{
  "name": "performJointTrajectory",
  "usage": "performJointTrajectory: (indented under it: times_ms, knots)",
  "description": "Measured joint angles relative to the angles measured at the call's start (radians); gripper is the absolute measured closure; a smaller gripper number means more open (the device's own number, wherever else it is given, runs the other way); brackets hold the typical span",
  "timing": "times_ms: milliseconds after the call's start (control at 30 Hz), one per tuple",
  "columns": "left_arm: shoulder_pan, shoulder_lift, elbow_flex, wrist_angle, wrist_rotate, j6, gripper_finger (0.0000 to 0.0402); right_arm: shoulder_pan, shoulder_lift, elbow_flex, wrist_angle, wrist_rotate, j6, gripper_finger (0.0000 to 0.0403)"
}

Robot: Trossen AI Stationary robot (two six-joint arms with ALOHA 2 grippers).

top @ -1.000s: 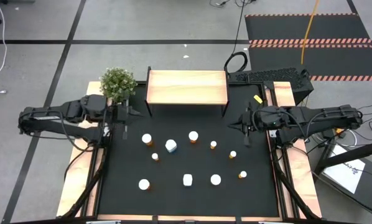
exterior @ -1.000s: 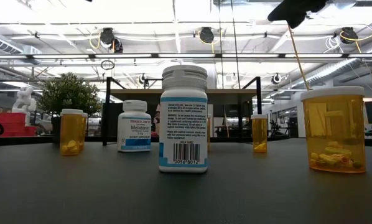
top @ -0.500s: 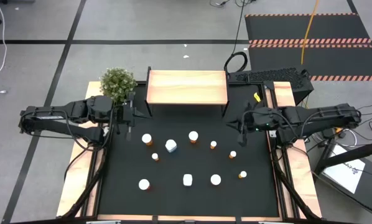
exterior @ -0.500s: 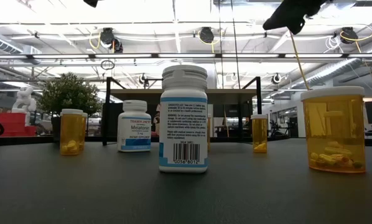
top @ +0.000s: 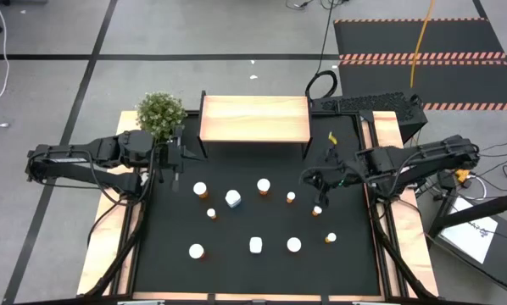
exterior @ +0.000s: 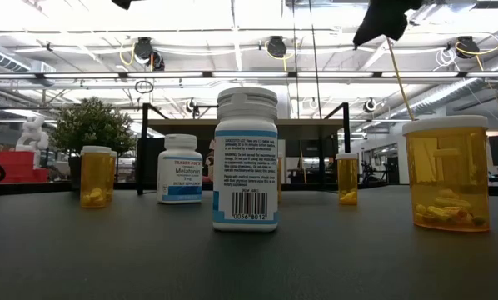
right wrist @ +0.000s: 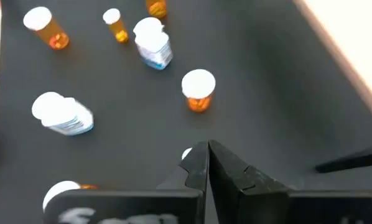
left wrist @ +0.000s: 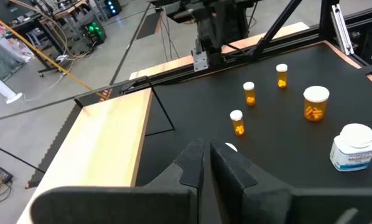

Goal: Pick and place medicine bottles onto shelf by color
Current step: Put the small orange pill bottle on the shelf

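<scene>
10 medicine bottles [top: 264, 185] stand on the black bench [top: 236, 263], shelf [top: 254, 118] bare. Both hands, left hand [top: 179, 155] and right hand [top: 314, 179], are closed, empty. Bottles look light, rigid, slick; grip below caps.

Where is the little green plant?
In the high view the plant sits at the table's far left corner, just left of the wooden shelf and beside the left gripper.

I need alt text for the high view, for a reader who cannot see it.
Ten medicine bottles stand scattered on a black table, in front of a bare wooden shelf. The right gripper, shut, reaches in over the bottles; the left gripper waits at the table's left, beside a small plant.
</scene>
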Motion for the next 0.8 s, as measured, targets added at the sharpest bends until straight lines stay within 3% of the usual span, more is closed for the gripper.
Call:
performJointTrajectory:
  times_ms: [333,600,800]
  knots:
    - [0.0,0.0,0.0,-0.023,0.0,-0.003,0.0371,0.07,0.055,0.0,-0.148,-0.058,0.205,0.0378]
    - [0.0,0.0,0.0,-0.023,0.0,-0.008,0.0371,0.128,0.056,-0.002,-0.156,-0.075,0.29,0.028]
    - [0.0,0.0,0.0,-0.023,0.0,-0.005,0.0371,0.161,0.056,-0.084,-0.146,-0.075,0.305,0.0212]
